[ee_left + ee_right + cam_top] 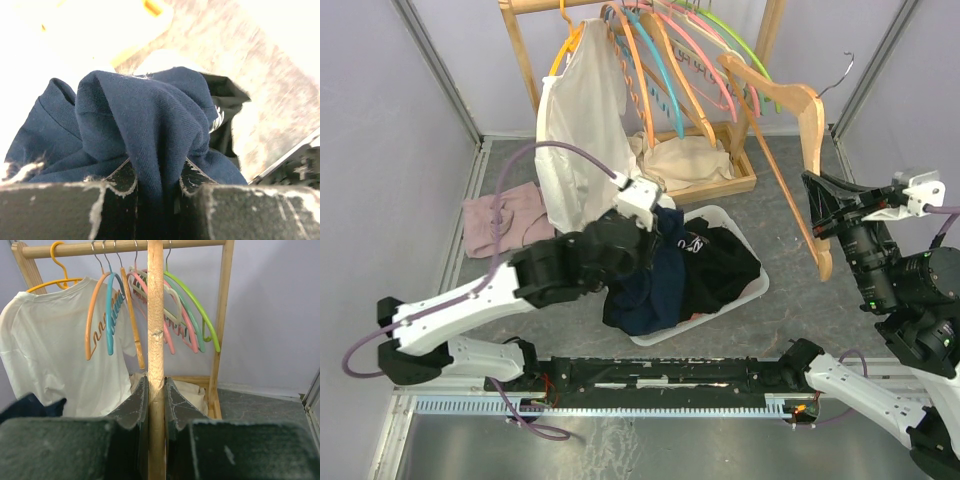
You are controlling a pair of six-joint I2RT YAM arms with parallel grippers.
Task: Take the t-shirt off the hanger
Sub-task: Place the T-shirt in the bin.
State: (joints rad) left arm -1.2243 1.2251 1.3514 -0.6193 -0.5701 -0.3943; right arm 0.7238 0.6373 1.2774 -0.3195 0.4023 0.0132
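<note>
- Over the table, top view: left gripper (658, 218) moves high over a white bin (724, 213), clamped on a navy t-shirt (645, 290) that spills over the bin's near-left edge, beside a black garment (720, 265).
- Right gripper (817, 212) holds a bare wooden hanger (808, 130) off to the right, clear of the rack (525, 50).
- White t-shirt (580, 120) hangs on a yellow hanger (565, 50) at the rack's left end; pink cloth (505, 220) lies on the table to the left.
- Left wrist view: fingers (120, 177) are nearly together, with a fold of navy fabric pinched between them and bulging up.
- Right wrist view: fingers (135, 407) are closed tight on the wooden hanger's bar, which stands upright between them; coloured hangers are on the rail behind.
</note>
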